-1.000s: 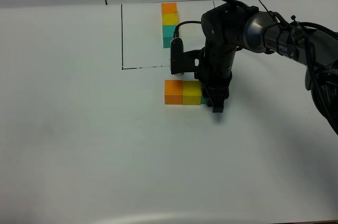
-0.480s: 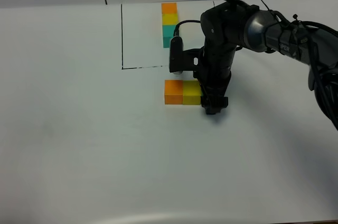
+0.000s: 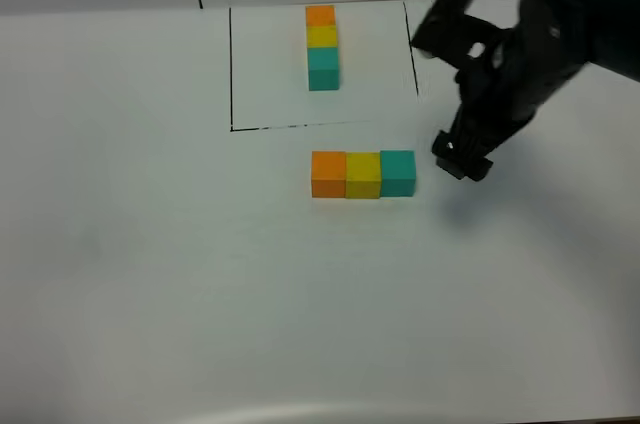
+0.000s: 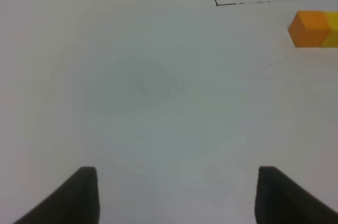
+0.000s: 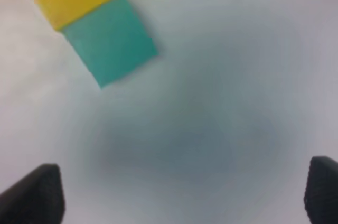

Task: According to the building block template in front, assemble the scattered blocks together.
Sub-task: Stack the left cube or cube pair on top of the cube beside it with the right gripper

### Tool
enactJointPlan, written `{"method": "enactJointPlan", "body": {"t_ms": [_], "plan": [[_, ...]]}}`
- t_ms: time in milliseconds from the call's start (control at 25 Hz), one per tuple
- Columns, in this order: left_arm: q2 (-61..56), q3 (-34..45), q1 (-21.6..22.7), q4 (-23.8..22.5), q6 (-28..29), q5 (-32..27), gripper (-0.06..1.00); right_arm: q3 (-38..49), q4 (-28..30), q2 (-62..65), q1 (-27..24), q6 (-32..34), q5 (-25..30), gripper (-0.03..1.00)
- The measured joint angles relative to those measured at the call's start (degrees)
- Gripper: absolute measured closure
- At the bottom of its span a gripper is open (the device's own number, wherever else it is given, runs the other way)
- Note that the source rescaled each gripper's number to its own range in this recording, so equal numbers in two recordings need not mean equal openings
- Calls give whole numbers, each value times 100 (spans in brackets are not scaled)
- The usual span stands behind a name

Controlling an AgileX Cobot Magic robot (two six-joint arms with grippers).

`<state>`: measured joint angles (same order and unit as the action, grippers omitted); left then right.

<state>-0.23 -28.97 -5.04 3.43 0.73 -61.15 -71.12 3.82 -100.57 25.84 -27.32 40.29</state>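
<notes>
Right tool [image 3: 462, 156] hangs w/ jaws wide, nothing between them, near the teal block [image 3: 397, 172] on its right, not touching. Teal block, yellow block [image 3: 363, 175] & orange block [image 3: 328, 174] sit touching in a row on the white worktop [image 3: 150, 264], orange at left. Behind them the template row [image 3: 322, 47] lies inside drawn black lines [image 3: 231, 69]. Left tool [image 4: 179, 197] partly spread, empty, well apart from the blocks

- White table [image 3: 150, 274], matte, plain.
- Thin black lines [image 3: 231, 69] drawn on it, far centre: frame w/ left, near & right sides.
- Template [image 3: 322, 47] inside frame: 3 small joined cubes, orange far, yellow mid, teal near.
- Just near of frame, 3 cubes touching in a row: orange cube [image 3: 328, 173] left, yellow cube [image 3: 363, 174] mid, teal cube [image 3: 397, 172] right.
</notes>
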Motion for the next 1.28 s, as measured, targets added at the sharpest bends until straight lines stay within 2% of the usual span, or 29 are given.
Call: {"method": "enactJointPlan", "body": {"t_ms": [80,160,320,480,720,880,1040,1160,1280], "plan": [[0,0,0,0,0,0,60,821,6,803,-161,621,-635,13],[0,0,0,0,0,0,60,1607,6,1495,-326,1218,-1035,13],[0,0,0,0,0,0,60,2747,12,2688,-559,2035,-1317,17],[0,0,0,0,0,0,60,3486,140,3418,-606,2658,-1665,21],[0,0,0,0,5,0,60,3716,518,3732,-606,3265,-1737,21],[0,0,0,0,1,0,60,3716,664,3732,-606,3297,-1839,21],[0,0,0,0,1,0,60,3556,835,3671,-606,2876,-1755,21],[0,0,0,0,1,0,60,3042,894,3322,-545,2118,-1399,21],[0,0,0,0,1,0,60,2364,902,2675,-251,1112,-877,21]]}}
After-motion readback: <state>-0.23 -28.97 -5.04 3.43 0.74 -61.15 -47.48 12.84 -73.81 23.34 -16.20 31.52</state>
